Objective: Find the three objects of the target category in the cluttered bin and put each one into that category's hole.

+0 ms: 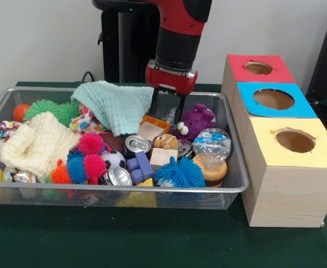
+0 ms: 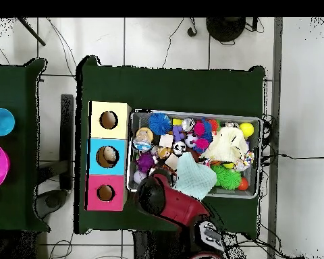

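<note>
At the bin's far side, about two o'clock of the clutter in the front view, the gripper hangs with its jaws apart and empty, tips straddling an orange-edged box that lies beside the mint cloth. The target category is not stated, so which three things are wanted cannot be told; my guess is that the box or the small bear at its five o'clock is the aim.

To do the pick well, descend straight and slow, keeping my right finger clear of the cloth, or it will drag fabric up with the catch. The purple toy sits close at three o'clock of the jaws and may be nudged. Close only when both tips are below the thing's widest part. The can at seven o'clock could roll if bumped.

Lift high over the bin's wire rim before swinging toward the boxes on the desk: red hole, blue hole, yellow hole.
</note>
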Controlling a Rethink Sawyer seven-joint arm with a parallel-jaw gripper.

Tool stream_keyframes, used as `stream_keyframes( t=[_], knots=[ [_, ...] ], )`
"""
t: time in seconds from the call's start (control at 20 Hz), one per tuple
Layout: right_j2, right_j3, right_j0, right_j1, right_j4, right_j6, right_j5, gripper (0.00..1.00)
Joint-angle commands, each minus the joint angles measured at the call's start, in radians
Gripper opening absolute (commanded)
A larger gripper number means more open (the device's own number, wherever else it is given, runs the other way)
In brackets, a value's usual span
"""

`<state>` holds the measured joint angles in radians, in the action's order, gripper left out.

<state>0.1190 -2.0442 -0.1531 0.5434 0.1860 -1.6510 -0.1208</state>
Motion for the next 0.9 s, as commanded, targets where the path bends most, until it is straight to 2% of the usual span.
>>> stream_keyframes(
  t=[0.05,0.5,0.9],
  knots=[
    [-0.087,0.122,-0.049,-0.088,-0.022,-0.191,-0.107,1.00],
    [-0.102,0.134,-0.057,-0.118,-0.033,-0.208,-0.185,1.00],
    [-0.081,0.125,-0.008,-0.091,-0.002,-0.225,-0.227,1.00]
  ],
)
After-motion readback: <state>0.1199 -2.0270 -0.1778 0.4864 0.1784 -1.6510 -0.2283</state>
